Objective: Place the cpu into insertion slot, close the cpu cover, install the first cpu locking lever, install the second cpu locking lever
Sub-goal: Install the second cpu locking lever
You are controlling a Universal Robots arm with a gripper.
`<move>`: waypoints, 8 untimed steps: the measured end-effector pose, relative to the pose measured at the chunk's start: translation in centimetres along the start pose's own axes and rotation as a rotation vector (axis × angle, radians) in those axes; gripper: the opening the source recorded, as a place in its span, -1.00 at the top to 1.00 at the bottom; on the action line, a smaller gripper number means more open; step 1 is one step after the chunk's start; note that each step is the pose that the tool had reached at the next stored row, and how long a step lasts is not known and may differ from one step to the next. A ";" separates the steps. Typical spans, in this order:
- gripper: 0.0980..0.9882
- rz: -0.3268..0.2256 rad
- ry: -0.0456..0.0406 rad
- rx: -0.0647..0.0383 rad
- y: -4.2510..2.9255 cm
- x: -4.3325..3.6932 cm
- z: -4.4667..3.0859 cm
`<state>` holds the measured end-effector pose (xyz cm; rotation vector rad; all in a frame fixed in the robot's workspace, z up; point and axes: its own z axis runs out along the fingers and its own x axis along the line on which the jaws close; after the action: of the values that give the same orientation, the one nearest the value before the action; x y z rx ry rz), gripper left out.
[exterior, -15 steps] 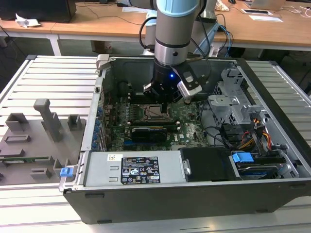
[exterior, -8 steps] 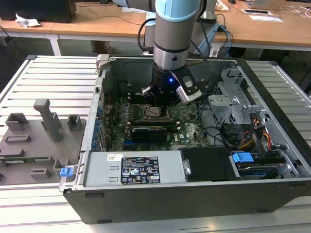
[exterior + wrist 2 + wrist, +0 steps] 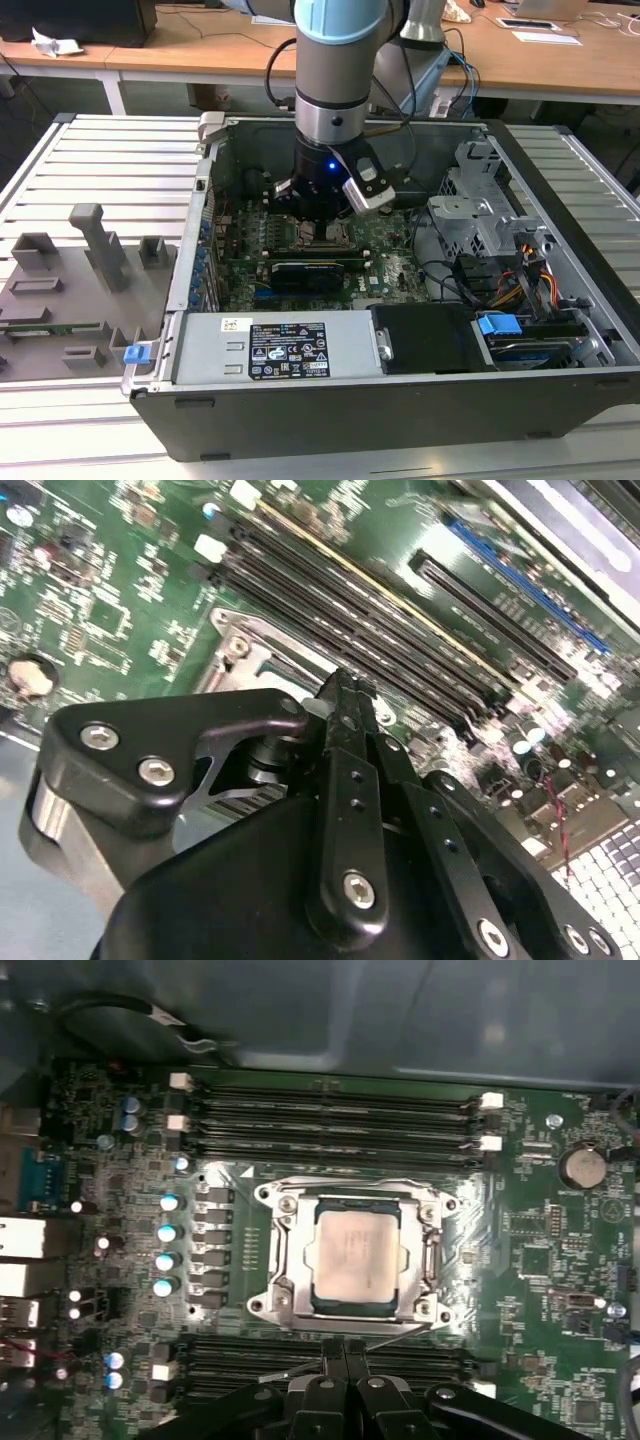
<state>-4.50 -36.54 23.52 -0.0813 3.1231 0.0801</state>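
While the arm reaches down into the open computer case in the exterior view, the gripper hangs low over the green motherboard, just beyond the long black card that lies across the board. In the first wrist view the cpu sits flat inside the insertion slot, its dull metal top facing up, and the cpu cover lies down around it as a silver frame, the chip showing through its square window. A thin lever runs along the socket's edge nearest the gripper, whose fingers are pressed together with no gap between the tips and nothing held, poised just beside that edge of the socket. Whether the tips touch the lever cannot be told. Rows of long black memory slots flank the socket on two sides. In the second wrist view the closed fingers point at a corner of the silver socket frame, with the memory slots just beyond. The case rests on a ribbed metal tabletop, where grey holders stand toward the exterior view's left.
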 end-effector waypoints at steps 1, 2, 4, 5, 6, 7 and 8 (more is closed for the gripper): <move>0.98 0.000 0.0000 0.000 0.01 0.21 0.01; 0.98 0.000 0.0000 0.000 0.01 0.39 0.02; 0.98 0.000 0.0001 0.000 0.01 0.79 0.24; 0.98 0.000 0.0000 0.000 0.01 0.85 0.45; 0.98 0.000 0.0001 0.000 0.00 0.90 0.63; 0.98 0.000 0.0001 0.000 -0.02 0.95 0.87; 0.98 0.000 0.0001 0.000 -0.03 0.96 0.96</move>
<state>-5.44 -36.57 22.54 -0.0816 3.1232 0.0802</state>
